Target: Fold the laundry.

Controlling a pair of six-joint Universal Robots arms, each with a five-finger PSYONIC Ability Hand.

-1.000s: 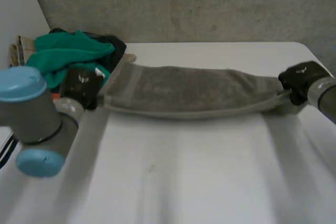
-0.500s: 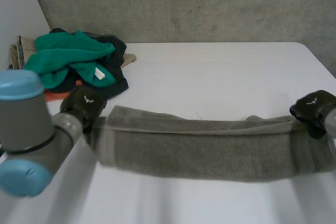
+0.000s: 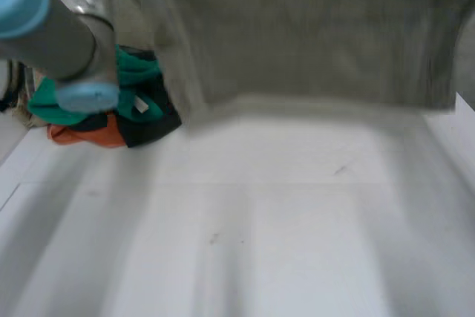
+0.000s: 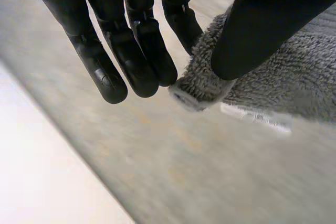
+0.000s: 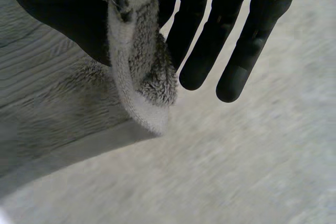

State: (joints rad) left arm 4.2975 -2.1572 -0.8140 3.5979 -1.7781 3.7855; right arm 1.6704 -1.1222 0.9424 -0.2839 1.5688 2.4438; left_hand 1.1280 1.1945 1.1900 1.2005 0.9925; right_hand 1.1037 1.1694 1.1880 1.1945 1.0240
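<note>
Grey towel [image 3: 312,42] is up off the white table [image 3: 297,243], hanging spread at 12 o'clock. Left hand [image 4: 131,40] pinches one corner, thumb against fingers. Right hand [image 5: 58,19] is clamped on the opposite end. Clothes pile [image 3: 126,105] sits at 9 o'clock.

One grey towel [image 3: 312,35] is counted, with one heap of clothes [image 3: 130,120] beside it and one surface [image 3: 282,243] below it. Two hands are counted on the towel: the left robot hand [image 4: 131,51] and the right robot hand [image 5: 239,61].
</note>
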